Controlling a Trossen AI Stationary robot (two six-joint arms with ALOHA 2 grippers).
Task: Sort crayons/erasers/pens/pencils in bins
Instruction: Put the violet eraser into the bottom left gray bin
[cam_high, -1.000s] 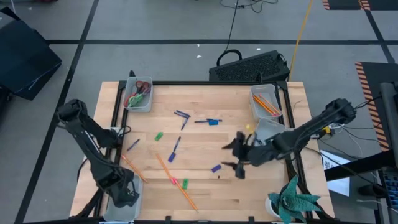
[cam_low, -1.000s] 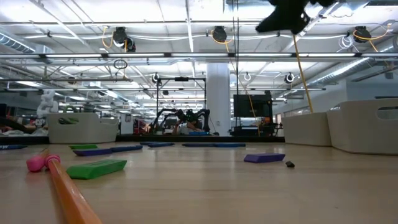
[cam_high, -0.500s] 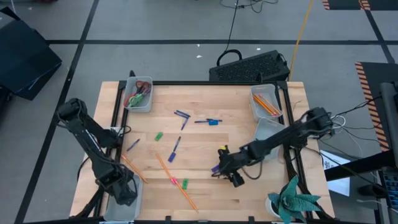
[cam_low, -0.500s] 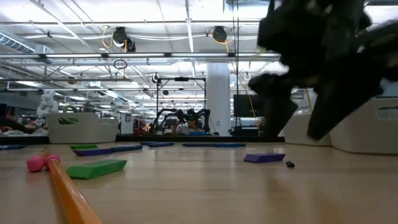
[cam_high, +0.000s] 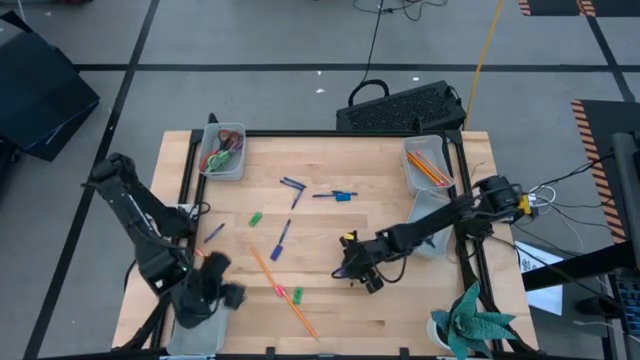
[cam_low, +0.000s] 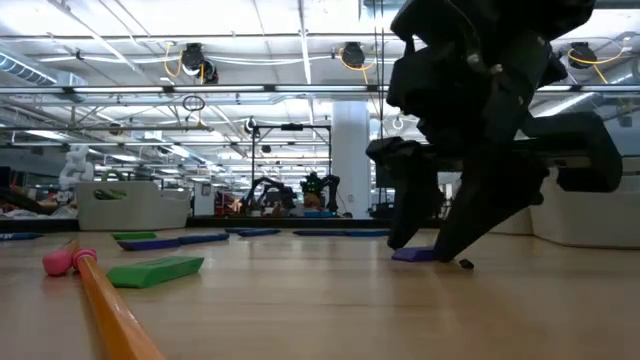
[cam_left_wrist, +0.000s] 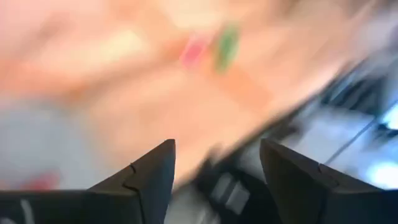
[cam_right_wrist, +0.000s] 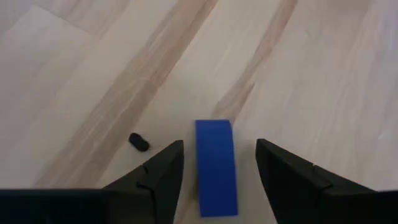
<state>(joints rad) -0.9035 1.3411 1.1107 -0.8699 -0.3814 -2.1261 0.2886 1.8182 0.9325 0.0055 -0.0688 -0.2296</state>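
The right gripper (cam_right_wrist: 216, 171) straddles a short blue eraser (cam_right_wrist: 216, 167), fingers spread wide on either side without touching it, low over the wooden table (cam_high: 400, 200) at about five o'clock from centre. A tiny dark speck (cam_right_wrist: 138, 142) lies just beside it. The left gripper (cam_high: 222, 285), its fingers parted and empty, hovers at the table's eight o'clock edge.

Both arms are matte black with rounded joints; the right arm (cam_high: 455, 215) carries yellow markings near its wrist.
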